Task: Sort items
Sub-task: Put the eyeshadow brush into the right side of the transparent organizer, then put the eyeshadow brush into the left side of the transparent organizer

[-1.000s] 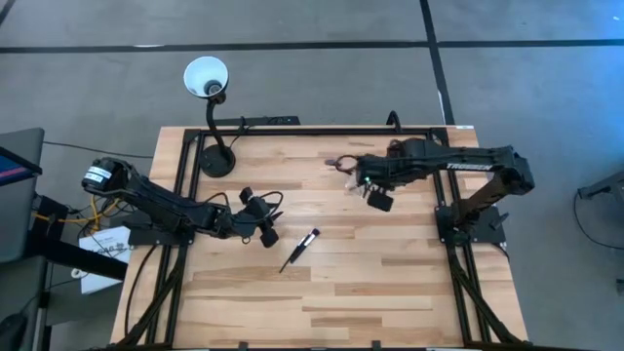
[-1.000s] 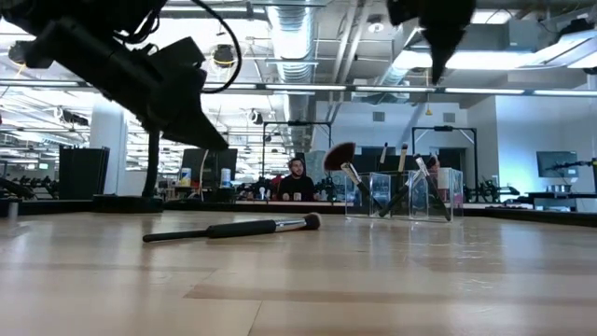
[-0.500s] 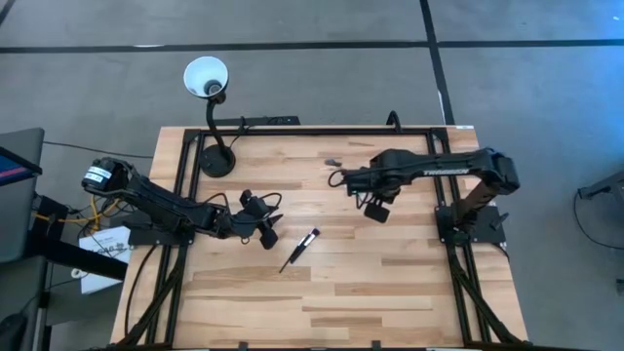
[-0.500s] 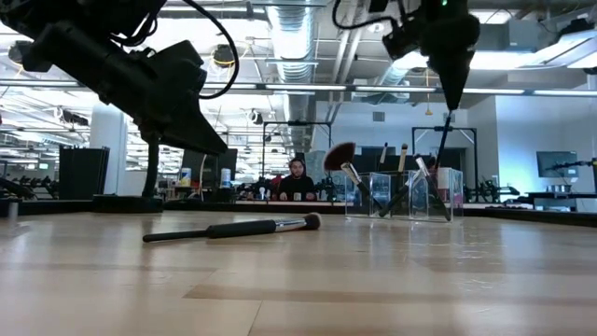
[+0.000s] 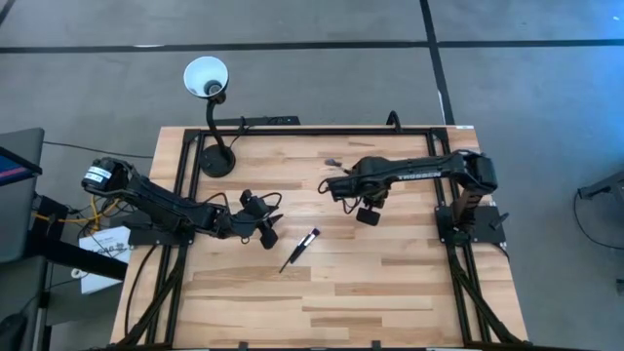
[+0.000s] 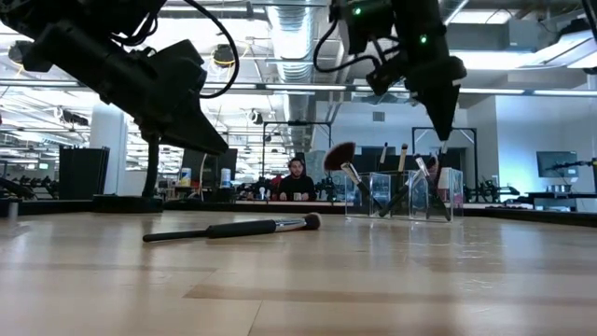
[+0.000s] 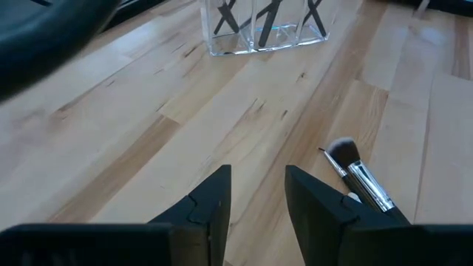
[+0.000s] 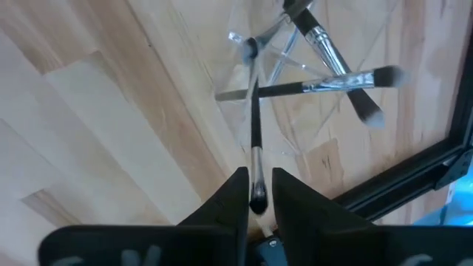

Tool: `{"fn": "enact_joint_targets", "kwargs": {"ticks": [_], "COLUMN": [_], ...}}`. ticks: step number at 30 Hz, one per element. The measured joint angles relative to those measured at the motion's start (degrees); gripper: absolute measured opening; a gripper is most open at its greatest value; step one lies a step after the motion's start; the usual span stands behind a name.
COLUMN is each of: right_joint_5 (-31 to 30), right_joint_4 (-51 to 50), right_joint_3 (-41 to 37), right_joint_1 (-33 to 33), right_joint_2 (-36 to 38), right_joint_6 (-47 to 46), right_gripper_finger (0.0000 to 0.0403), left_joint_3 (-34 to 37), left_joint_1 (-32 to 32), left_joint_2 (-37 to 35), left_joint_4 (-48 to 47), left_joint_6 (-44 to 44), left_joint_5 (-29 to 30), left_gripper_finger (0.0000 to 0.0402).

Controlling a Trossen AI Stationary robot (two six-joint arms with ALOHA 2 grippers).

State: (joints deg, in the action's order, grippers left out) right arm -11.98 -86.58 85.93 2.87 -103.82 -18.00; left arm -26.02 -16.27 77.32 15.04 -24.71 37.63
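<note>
The right gripper [image 8: 255, 193], narrowly parted, hangs over the clear holder [image 6: 403, 194], seemingly empty (brushes inside). Two makeup brushes lie mid-table beside the open, empty left gripper [image 7: 255, 193]: likely next pick.

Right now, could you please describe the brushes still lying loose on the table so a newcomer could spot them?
On the wooden table, look just ahead of the left gripper. The two loose brushes lie flat there, together; every other brush stands in the clear holder near the back edge.
</note>
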Motion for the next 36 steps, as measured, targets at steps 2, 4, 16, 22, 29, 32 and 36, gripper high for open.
{"fn": "enact_joint_targets", "kwargs": {"ticks": [2,4,16,22,29,32,36], "right_joint_5": [0.0,-0.1,-3.6,-3.9,11.4,11.6,11.7], "right_joint_4": [0.0,0.0,-2.3,16.4,38.5,43.9,56.4], "right_joint_3": [0.0,0.0,6.7,7.8,1.9,-1.6,-8.7], "right_joint_1": [0.3,0.4,-1.2,-4.6,-7.5,-7.4,-6.2], "right_joint_2": [-0.7,-0.6,2.4,6.3,8.9,9.0,9.0], "right_joint_6": [0.0,0.0,1.3,17.2,32.0,32.1,33.6], "right_gripper_finger": [0.0062,0.007,0.0076,0.0076,0.0076,0.0076,0.0075], "left_joint_3": [0.0,0.0,0.0,0.0,0.0,0.0,0.0], "left_joint_1": [0.0,0.0,-0.8,-5.4,-10.3,-11.5,-12.0], "left_joint_2": [0.0,0.0,0.0,0.0,4.7,10.0,16.9], "left_joint_4": [0.0,0.1,2.3,6.5,8.6,11.9,18.2], "left_joint_6": [0.0,0.0,0.0,-0.2,-2.9,-5.3,-5.1], "left_joint_5": [0.0,0.0,-9.8,-13.4,-9.2,-8.9,-7.1], "left_gripper_finger": [0.0124,0.0124,0.0118,0.0098,0.0112,0.0131,0.0152]}}
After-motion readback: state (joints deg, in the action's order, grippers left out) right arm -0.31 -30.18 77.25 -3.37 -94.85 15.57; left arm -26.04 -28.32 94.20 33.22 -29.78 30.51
